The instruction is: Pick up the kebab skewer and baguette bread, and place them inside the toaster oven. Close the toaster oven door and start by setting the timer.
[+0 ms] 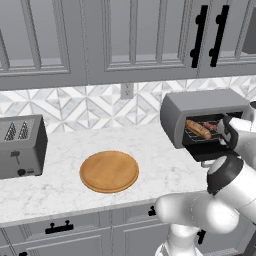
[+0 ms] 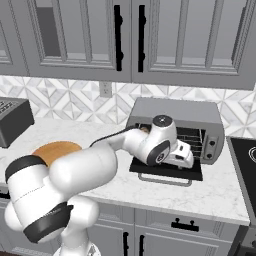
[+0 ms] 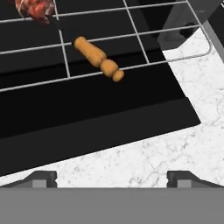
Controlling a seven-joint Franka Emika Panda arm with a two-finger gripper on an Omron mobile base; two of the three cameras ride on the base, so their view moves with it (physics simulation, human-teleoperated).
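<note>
Speckled marble counter fronts kebab skewer's turned handle on wire rack.

The claw is hanging with its two dark fingertips spread wide apart, nothing between them, over the white marbled surface. Just beyond the tips, the dark glass toaster oven door is lying folded down flat. Past it, the wire rack is carrying the kebab skewer, its orange wooden handle resting across the wires and pointing toward the door, while the red meat chunks are sitting at the upper left corner.
</note>
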